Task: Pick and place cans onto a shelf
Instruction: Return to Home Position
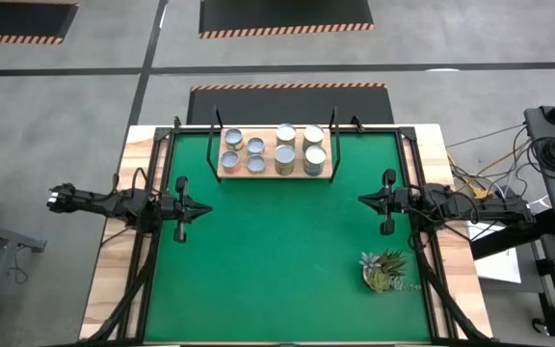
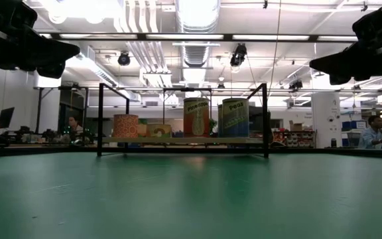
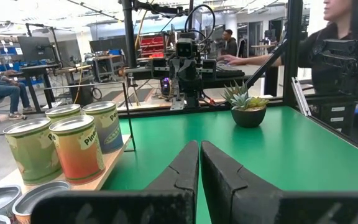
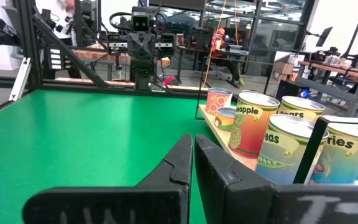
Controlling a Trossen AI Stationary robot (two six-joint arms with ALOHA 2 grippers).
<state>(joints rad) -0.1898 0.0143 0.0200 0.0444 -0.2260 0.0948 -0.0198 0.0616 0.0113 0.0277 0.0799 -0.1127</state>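
Several cans (image 1: 276, 149) stand upright on the light-wood shelf (image 1: 276, 173) at the far middle of the green mat (image 1: 277, 270). The left wrist view shows them as labelled tins (image 3: 76, 149), as does the right wrist view (image 4: 253, 121). The low view shows the cans (image 2: 196, 117) on the board between black brackets. My left gripper (image 1: 205, 209) is shut and hovers level over the mat's left side. My right gripper (image 1: 362, 200) is shut over the right side. Both are empty and point toward each other.
A small potted plant (image 1: 385, 270) stands on the mat near the right front, below my right arm. Black frame rails run along the table's left and right edges. Open mat lies between the two grippers. People (image 3: 340, 37) are in the room beyond the table.
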